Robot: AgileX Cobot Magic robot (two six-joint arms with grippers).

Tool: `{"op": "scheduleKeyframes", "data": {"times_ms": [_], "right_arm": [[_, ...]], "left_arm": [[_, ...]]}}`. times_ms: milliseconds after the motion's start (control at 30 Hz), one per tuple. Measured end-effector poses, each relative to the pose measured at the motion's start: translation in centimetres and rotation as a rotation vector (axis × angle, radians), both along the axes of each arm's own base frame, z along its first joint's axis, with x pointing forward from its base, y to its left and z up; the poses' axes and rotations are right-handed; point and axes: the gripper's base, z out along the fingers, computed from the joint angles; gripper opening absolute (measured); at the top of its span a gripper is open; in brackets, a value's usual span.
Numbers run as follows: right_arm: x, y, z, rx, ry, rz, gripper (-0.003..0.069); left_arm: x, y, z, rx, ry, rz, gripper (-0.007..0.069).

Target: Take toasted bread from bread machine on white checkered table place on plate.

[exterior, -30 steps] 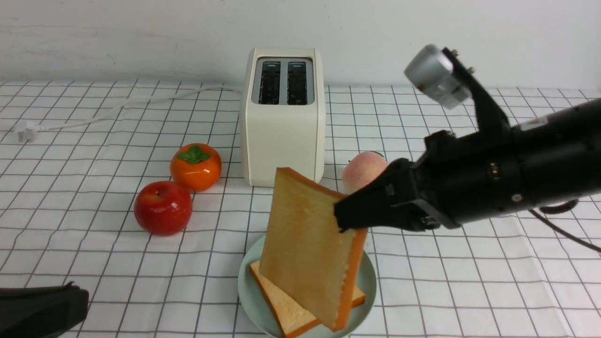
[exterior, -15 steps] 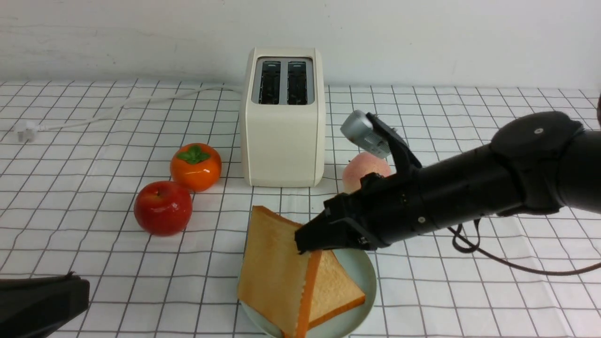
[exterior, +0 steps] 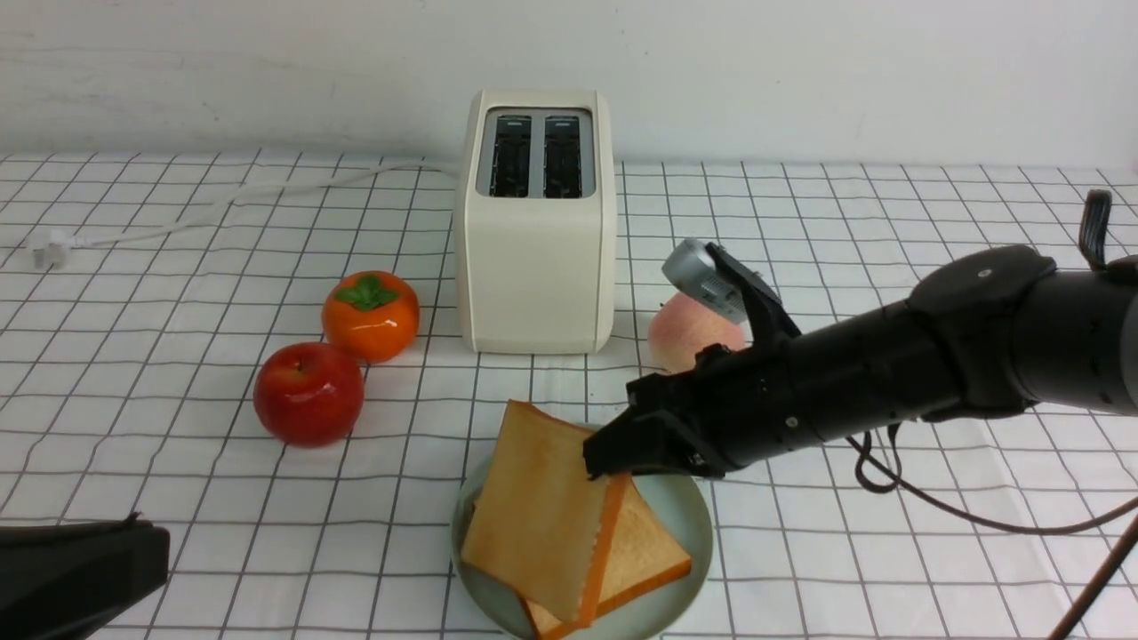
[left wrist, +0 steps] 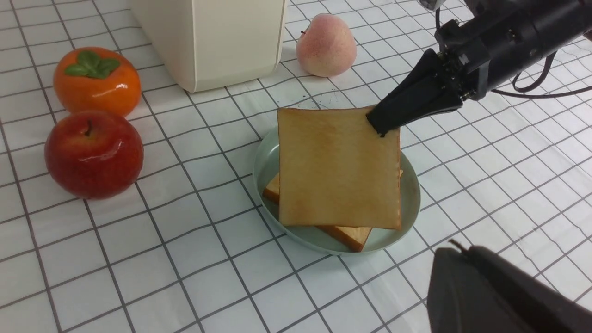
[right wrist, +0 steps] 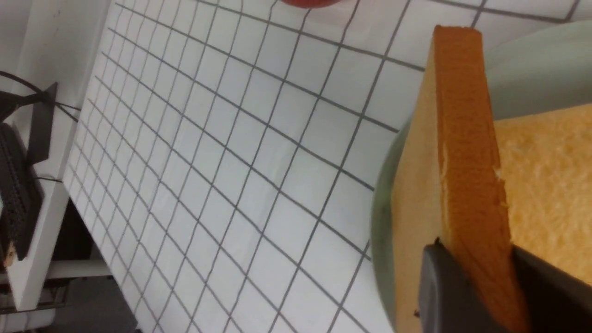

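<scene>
Right gripper (exterior: 594, 464) is low over the plate (exterior: 689, 516), jaws narrow, pinching one corner of the top slice (exterior: 533, 507) of toasted bread. That slice is tilted with its gripped side up, and it leans across the second slice (exterior: 645, 556), which lies flat on the plate. Bread machine (exterior: 536, 258) stands behind the plate on the table (exterior: 889, 551), both slots dark. Left gripper (exterior: 147, 556) sits at the near left corner, jaws closed, holding nothing, well apart from the plate.
</scene>
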Motion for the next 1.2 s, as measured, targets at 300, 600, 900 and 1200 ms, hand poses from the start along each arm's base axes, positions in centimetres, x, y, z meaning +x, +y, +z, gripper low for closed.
{"op": "scheduleKeyframes", "data": {"times_ms": [300, 600, 900, 1200], "right_arm": [[1.5, -3.5, -0.3, -0.162, -0.098, -0.051, 0.0506], [-3.3, -10.0, 8.3, -0.259, 0.031, -0.060, 0.0356], [-14.2, -14.2, 15.8, -0.546, -0.155, -0.162, -0.0015], [-26.0, -16.3, 14.9, -0.494, -0.460, -0.303, -0.0016]], "left_arm": [[0.0, 0.0, 0.0, 0.000, -0.001, 0.000, -0.0013], [-0.2, 0.2, 0.4, -0.016, -0.044, 0.015, -0.0013], [-4.3, 1.9, 0.2, -0.095, -0.236, 0.079, -0.0013], [-5.5, 2.9, -4.4, -0.255, -0.375, 0.168, -0.0013]]}}
